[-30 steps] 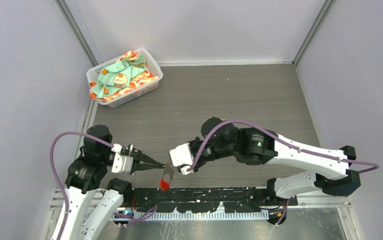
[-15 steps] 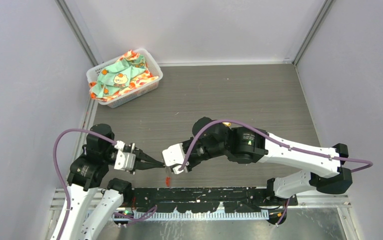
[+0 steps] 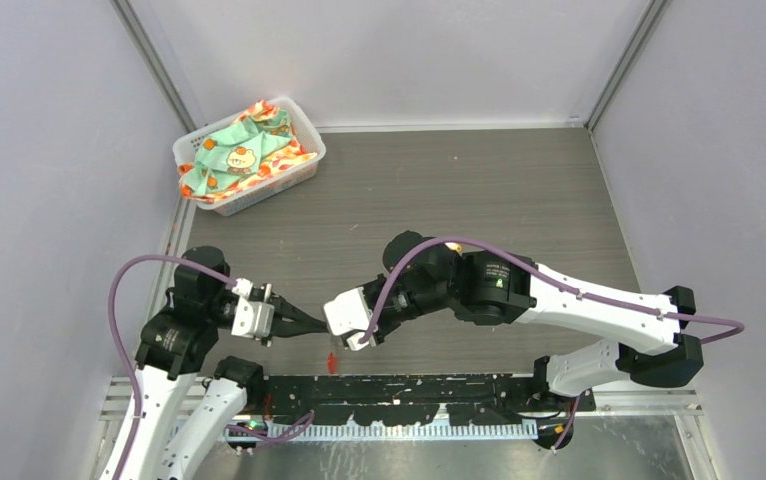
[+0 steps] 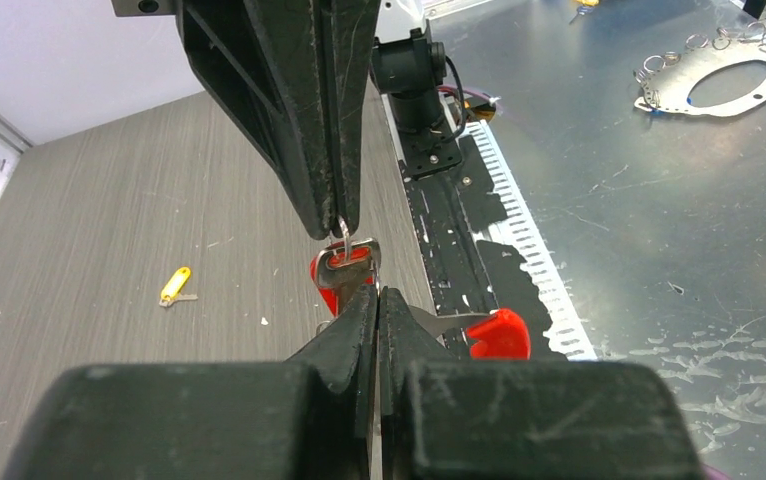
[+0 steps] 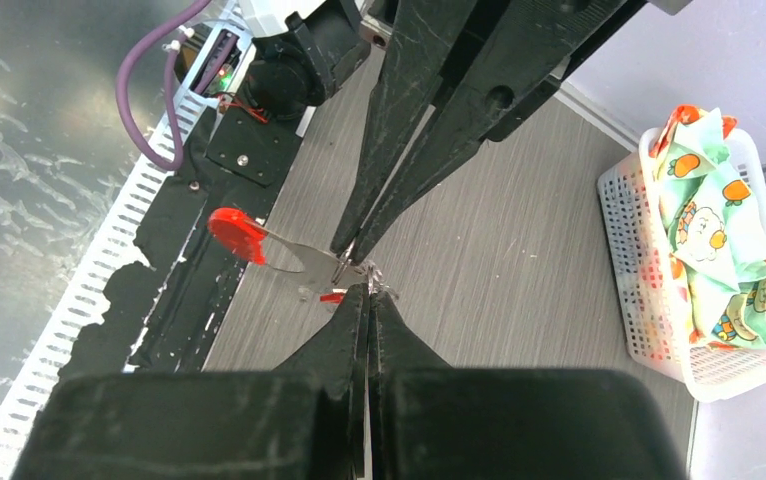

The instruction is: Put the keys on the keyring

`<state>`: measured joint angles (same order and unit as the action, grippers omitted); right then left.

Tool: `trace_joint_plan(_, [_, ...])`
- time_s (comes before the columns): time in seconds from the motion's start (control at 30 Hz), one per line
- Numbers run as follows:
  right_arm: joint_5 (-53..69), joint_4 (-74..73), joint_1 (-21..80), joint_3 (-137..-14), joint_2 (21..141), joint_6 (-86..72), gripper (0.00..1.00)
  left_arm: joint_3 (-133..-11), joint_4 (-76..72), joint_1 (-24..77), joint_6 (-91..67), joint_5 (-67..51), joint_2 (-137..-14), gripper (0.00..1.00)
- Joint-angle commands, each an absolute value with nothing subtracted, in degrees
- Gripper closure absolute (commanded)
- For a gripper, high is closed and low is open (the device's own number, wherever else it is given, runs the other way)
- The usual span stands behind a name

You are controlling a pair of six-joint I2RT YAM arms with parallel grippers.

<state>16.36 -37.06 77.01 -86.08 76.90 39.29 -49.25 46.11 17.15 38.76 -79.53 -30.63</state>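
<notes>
Looking down the left wrist camera, I saw the keyring [image 4: 347,262] as a small silvery loop with a bit of red behind it. It hung above the worktop [image 4: 139,200] right where the two hands met. The red key [image 4: 494,335] lay out toward 3 o'clock of it, a silver blade ending in a rounded red head. The yellow key [image 4: 174,286] lay alone on the worktop at 9 o'clock, well apart from both hands.

The left hand [image 4: 377,292] had its fingers pressed together. The red key's blade ran in behind its tips, so it looked clamped on that blade. The right hand [image 4: 339,222] came in from 12 o'clock with its fingers together too, and seemed to nip the thin wire at the top of the keyring. The two sets of tips sat just beside each other.

The right wrist camera gave me the red key at full length, its head out at 9 o'clock, where the left wrist view hid part of the blade. Only the left wrist view showed the whole yellow key. From overhead the keyring was too small to make out. There the red head was a mere speck at 6 o'clock of the tips, and a white basket [image 3: 304,165] of patterned cloth [image 3: 244,150] sat at 11 o'clock of the worktop.
</notes>
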Motion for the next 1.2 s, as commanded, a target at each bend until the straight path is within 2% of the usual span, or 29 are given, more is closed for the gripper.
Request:
trace_joint_plan(0.0, [18.46,-37.88,76.88,-89.16,77.23,40.41,0.99,-50.27,45.79,17.23,38.15,-79.63,-31.37,1.00])
trace_joint_plan(1.17, [17.44,-37.44,76.84,-90.05,79.46,40.42,0.99,-50.54,45.72,17.23,38.14,-79.11,-31.03,1.00])
